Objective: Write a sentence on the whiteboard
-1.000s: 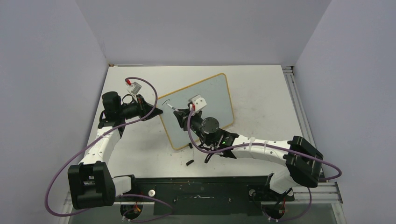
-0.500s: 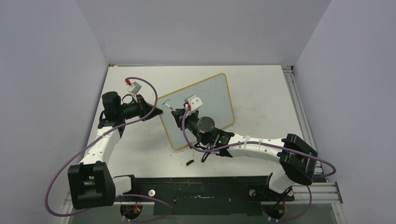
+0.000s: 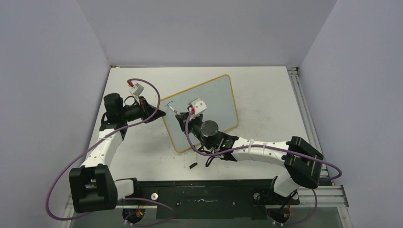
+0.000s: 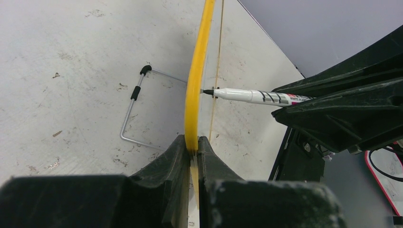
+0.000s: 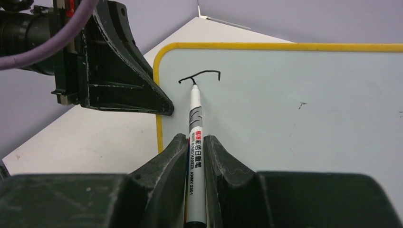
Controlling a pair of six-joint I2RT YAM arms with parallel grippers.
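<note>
The whiteboard [image 3: 216,97], glossy pale grey in a thin yellow frame, stands propped near the middle of the surface [image 3: 271,90]. The left hand [image 4: 191,142] is clenched on its frame edge. The right hand [image 5: 192,142] grasps a marker [image 5: 195,118], whose tip touches the board near a corner. There the sentence [image 5: 202,74] is only one short, hooked black stroke.

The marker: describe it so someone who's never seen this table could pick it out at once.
On the white table sits a yellow-framed whiteboard, near the middle. By the board's corner nearest the left arm, the right arm's fingers pinch the marker, tip on a short black stroke. It alone is pen-shaped: slim, white, with black and red print.
</note>
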